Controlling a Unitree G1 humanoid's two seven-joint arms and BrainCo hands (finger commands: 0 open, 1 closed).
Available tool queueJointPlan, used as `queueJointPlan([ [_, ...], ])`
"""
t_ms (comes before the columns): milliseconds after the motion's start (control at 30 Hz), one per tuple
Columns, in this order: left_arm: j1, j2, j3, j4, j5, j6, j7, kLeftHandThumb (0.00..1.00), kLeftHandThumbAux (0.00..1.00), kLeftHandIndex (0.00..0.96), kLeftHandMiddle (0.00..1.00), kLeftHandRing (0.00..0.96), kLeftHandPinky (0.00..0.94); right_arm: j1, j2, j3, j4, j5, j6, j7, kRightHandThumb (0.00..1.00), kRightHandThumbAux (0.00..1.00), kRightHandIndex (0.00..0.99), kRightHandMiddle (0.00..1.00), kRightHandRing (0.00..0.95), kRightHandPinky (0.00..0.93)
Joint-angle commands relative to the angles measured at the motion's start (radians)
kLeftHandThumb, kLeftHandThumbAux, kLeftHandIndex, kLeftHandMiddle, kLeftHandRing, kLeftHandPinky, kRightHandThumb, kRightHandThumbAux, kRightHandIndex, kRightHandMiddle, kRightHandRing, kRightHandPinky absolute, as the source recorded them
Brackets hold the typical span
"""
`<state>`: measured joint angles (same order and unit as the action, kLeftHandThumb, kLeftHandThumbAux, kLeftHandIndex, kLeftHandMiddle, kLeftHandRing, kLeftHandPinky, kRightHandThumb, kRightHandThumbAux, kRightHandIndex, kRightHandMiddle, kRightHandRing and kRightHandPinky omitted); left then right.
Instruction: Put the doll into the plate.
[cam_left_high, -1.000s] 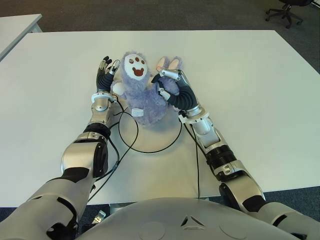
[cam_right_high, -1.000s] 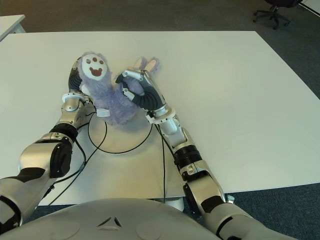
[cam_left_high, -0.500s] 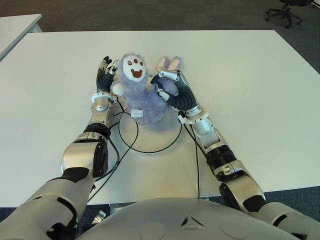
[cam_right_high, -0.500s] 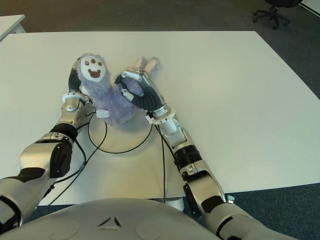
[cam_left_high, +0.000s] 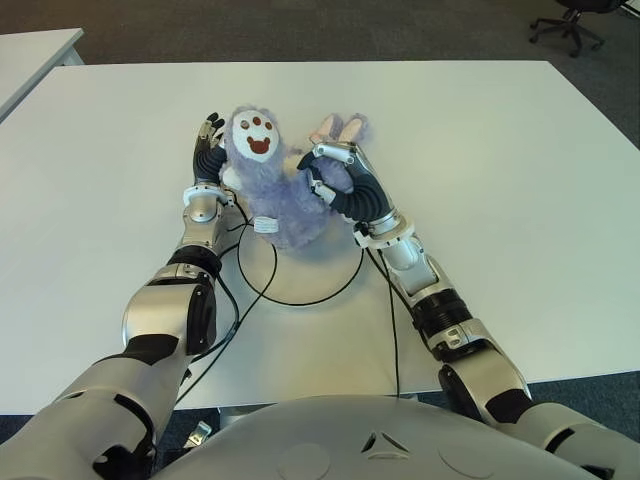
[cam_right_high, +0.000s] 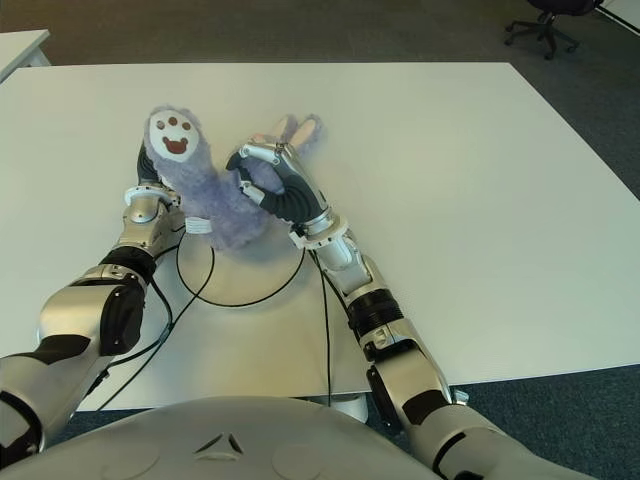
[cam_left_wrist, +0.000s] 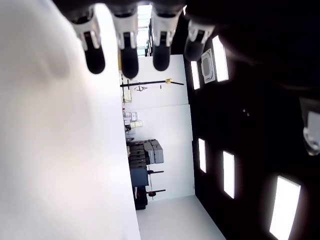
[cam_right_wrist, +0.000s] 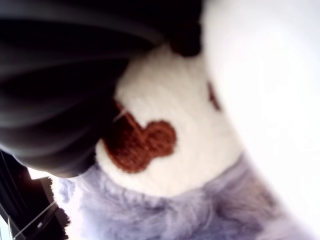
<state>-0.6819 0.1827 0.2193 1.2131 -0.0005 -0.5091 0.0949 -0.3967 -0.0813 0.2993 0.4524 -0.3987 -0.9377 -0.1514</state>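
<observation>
A fluffy purple doll (cam_left_high: 283, 198) with a white foot sole sits on the white table (cam_left_high: 500, 150), leaning to the left. My right hand (cam_left_high: 322, 172) is curled around its right side, shut on the doll. The right wrist view is filled by the doll's white and brown foot sole close up. My left hand (cam_left_high: 207, 148) stands just left of the doll's raised foot, its straight fingers (cam_left_wrist: 129, 60) holding nothing. The foot leans against or close to that hand. I see no plate in any view.
A black cable loop (cam_left_high: 300, 298) lies on the table just in front of the doll, between my forearms. Another table (cam_left_high: 30, 55) stands at the far left. An office chair (cam_left_high: 570, 20) is on the floor at the far right.
The doll's raised foot has tipped to the left, toward my left hand. My right hand has shifted slightly left with it. The left hand has stayed put.
</observation>
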Motion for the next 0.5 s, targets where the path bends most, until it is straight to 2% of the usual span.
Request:
queueJointPlan([
  [33, 0.096, -0.036, -0.002, 0.06, -0.003, 0.062, 0.017, 0.0, 0.398, 0.0, 0.113, 0.131, 0.139, 0.283, -0.001, 0.05, 0.275, -0.026, -0.004, -0.036, 0.7, 0.717, 0.422, 0.616, 0.654, 0.647],
  [267, 0.093, -0.036, 0.0, 0.06, -0.006, 0.065, 0.015, 0.0, 0.402, 0.0, 0.102, 0.118, 0.132, 0.269, 0.006, 0.06, 0.376, -0.05, -0.017, -0.071, 0.698, 0.717, 0.42, 0.6, 0.644, 0.658],
  [500, 0.092, -0.035, 0.003, 0.061, -0.009, 0.069, 0.012, 0.0, 0.397, 0.0, 0.111, 0.136, 0.173, 0.262, 0.007, 0.067, 0.437, -0.065, -0.012, -0.087, 0.693, 0.719, 0.416, 0.588, 0.641, 0.652],
])
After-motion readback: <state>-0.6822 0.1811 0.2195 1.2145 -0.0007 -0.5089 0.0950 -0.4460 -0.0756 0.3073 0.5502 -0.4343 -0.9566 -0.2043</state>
